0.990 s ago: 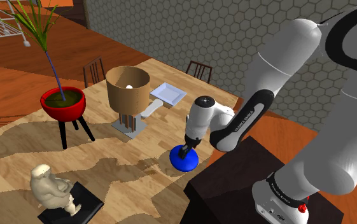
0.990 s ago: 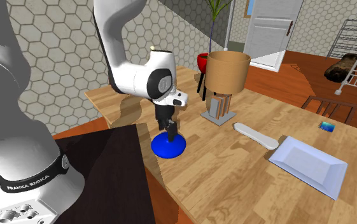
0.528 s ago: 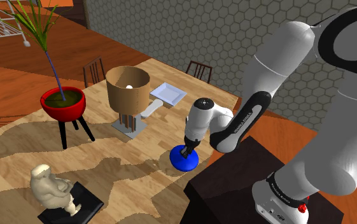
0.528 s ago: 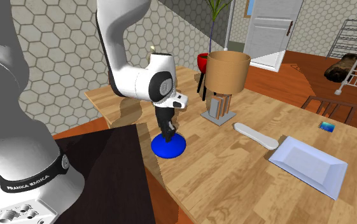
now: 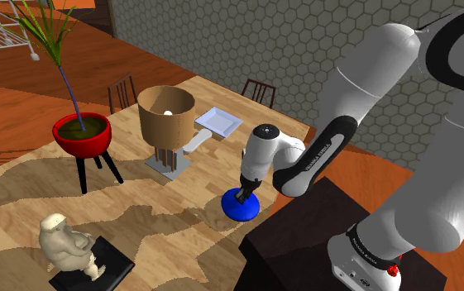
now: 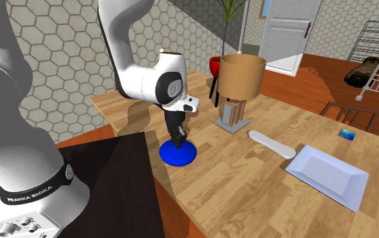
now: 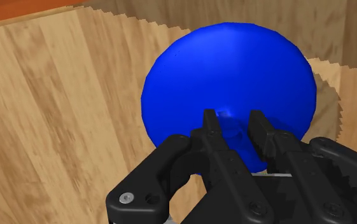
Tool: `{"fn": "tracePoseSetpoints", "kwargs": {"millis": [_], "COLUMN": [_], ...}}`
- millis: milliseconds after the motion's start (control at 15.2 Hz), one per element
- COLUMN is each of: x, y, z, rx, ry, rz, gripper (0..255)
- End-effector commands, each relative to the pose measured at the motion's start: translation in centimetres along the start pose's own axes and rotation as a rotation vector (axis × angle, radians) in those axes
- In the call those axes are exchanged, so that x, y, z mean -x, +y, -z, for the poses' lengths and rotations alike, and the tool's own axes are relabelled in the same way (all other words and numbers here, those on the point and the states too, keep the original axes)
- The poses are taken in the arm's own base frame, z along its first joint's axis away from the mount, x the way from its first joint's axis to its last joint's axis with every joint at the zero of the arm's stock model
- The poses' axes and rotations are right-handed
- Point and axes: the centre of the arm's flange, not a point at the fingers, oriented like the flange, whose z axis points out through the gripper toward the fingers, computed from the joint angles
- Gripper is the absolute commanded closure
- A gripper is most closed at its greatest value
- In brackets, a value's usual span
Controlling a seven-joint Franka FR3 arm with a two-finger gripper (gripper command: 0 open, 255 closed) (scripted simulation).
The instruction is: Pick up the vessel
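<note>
Under the matt black claw (image 7: 233, 118) the vessel (image 7: 228, 63) looks smooth and faintly glossy, while the desk (image 7: 56, 121) around it is streaky, grained wood.

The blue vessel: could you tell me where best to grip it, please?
Take the blue vessel by its thin rim, from above: it lies wide, round and low, too broad to span. The gripper is at the vessel's middle now.
</note>
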Motion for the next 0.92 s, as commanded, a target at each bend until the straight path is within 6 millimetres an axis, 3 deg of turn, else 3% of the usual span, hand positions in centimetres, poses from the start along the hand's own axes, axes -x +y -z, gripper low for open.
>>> {"fn": "tracePoseSetpoints", "kwargs": {"millis": [0, 726, 858], "x": [0.0, 0.2, 0.2], "y": [0.1, 0.4, 0.4], "z": [0.9, 6.7, 6.8], "rx": [0.0, 0.0, 0.0], "ry": [0.0, 0.0, 0.0], "rz": [0.0, 0.0, 0.0], "gripper": [255, 255, 255]}}
